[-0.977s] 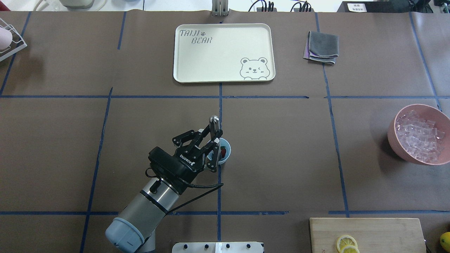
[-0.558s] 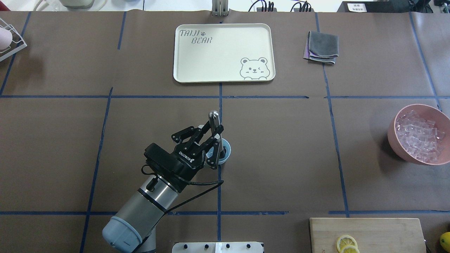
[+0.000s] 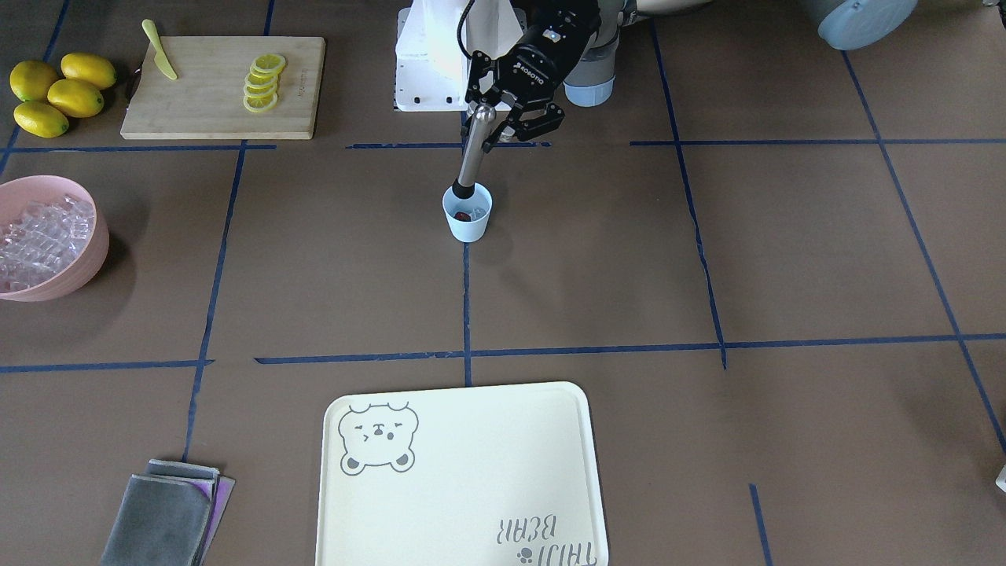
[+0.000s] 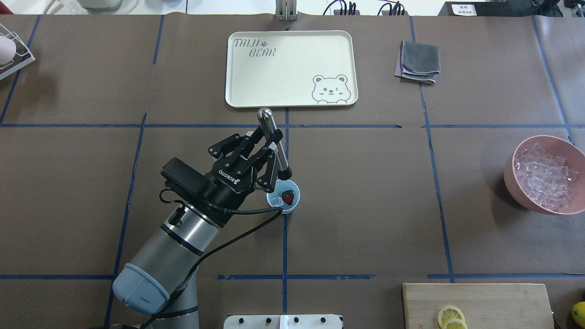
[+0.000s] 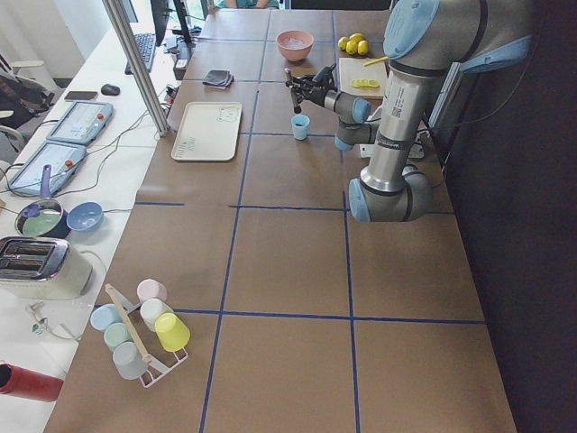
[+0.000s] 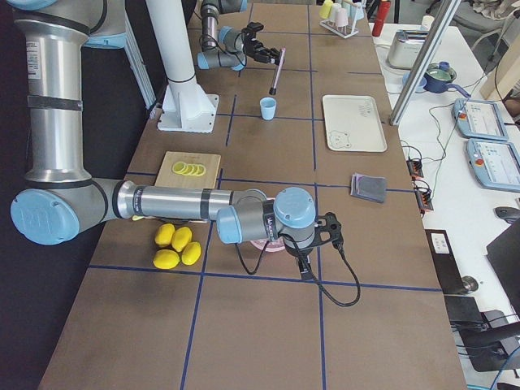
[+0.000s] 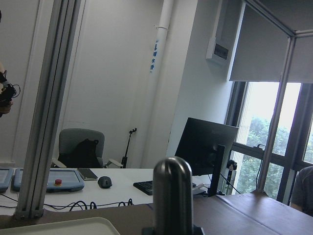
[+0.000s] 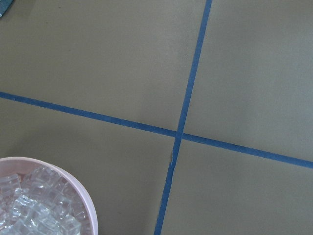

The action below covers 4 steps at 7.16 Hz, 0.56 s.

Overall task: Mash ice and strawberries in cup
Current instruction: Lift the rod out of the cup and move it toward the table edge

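The pale blue cup (image 4: 295, 203) stands mid-table with a red strawberry (image 4: 288, 197) and clear ice (image 4: 275, 200) inside. My left gripper (image 4: 273, 147) is shut on a metal muddler (image 4: 276, 151), held tilted with its dark lower tip just above the cup's rim. The front view shows the same cup (image 3: 469, 226), muddler (image 3: 470, 157) and left gripper (image 3: 493, 126). The muddler's rounded top (image 7: 172, 196) shows at the lower middle of the left wrist view. My right gripper (image 6: 301, 255) hovers by the pink bowl (image 6: 262, 244); it is open.
A pink bowl (image 4: 511, 180) of ice cubes (image 4: 544, 176) sits at the right edge. The cream tray (image 4: 292, 68) and a grey cloth (image 4: 418, 61) lie at the back. A cutting board (image 4: 493, 297) with lemon slices is front right, lemons (image 3: 55, 90) beside it.
My left gripper has risen and drawn back toward the tray, lifting the muddler out of the cup. The strawberry and ice now show inside.
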Tool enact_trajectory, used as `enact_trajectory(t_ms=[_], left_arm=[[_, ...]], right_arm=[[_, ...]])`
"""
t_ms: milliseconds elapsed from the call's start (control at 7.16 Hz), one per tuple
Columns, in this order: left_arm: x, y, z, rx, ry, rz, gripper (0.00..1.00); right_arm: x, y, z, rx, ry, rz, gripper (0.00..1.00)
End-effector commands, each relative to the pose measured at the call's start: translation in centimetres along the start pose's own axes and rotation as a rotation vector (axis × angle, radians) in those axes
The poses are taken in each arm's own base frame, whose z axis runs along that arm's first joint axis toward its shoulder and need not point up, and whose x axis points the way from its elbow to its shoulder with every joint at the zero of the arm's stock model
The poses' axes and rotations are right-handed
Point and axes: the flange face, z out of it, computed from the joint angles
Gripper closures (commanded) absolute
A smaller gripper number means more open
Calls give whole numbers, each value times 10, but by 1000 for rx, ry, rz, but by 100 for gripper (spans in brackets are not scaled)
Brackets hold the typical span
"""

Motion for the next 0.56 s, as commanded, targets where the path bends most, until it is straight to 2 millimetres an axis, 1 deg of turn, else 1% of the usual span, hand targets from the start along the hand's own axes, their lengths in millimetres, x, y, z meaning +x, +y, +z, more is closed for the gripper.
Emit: enact_trajectory(t_ms=[0,140,279,419], left_arm=[[-28,-36,13,4,18,-17,100],[-63,-39,15,-27,39,-40,100],[-91,-44,26,-79,24,-48,100],[-123,-53,30,-120,33,-65,100]], right_arm=[[-2,-1,1,-2,1,-5,1],[-1,-1,5,-10,13,-7,1],[-3,-4,5,-11,21,-14,1],[-4,-8,4,-6,20,-17,1]])
